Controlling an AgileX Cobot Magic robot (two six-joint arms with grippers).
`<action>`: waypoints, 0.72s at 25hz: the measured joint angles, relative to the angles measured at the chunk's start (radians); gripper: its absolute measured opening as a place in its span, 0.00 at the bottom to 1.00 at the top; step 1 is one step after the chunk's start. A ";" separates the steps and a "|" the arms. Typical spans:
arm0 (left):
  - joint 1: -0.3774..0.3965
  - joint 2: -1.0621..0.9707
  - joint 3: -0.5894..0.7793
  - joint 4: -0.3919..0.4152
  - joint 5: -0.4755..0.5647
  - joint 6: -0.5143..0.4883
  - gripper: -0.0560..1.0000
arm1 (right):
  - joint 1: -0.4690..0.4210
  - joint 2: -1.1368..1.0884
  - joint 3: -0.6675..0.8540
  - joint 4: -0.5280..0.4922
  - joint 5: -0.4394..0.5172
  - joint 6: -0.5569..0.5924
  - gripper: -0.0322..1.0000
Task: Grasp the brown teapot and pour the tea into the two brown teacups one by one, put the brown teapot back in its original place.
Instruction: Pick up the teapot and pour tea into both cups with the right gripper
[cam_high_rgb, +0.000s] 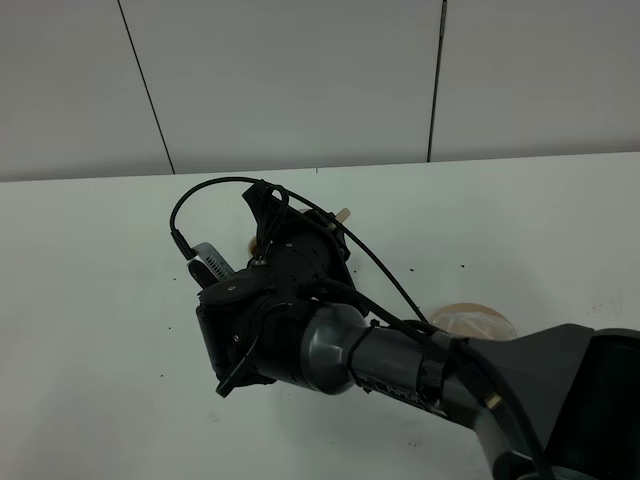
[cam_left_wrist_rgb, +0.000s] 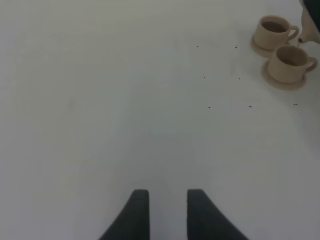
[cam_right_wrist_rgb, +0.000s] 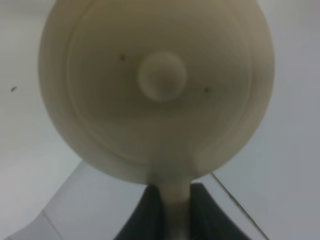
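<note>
Brown teapot (cam_right_wrist_rgb: 156, 90) in right gripper (cam_right_wrist_rgb: 175, 202); "PIPER" on arm (cam_high_rgb: 392, 366).

Open table (cam_left_wrist_rgb: 125, 100) before the left fingers (cam_left_wrist_rgb: 137, 215); two brown teacups (cam_left_wrist_rgb: 274, 31) (cam_left_wrist_rgb: 289, 64) stand well aside.

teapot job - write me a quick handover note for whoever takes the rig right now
right gripper: shut on the handle of the brown teapot, held by the cups.
left gripper: open, empty, above the table.
one teacup looks dark inside; the other teacup looks dark inside too, level unclear.
wide saucer: no pot on it.
left: top up the cups if needed, then return the teapot to the wide saucer.
</note>
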 joint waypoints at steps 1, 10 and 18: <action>0.000 0.000 0.000 0.000 0.000 0.000 0.29 | 0.000 0.000 0.000 0.000 0.001 0.000 0.12; 0.000 0.000 0.000 0.000 0.000 0.000 0.29 | 0.001 0.000 0.000 -0.001 0.012 0.000 0.12; 0.000 0.000 0.000 0.000 0.000 0.000 0.29 | 0.001 0.000 0.000 -0.004 0.014 0.000 0.12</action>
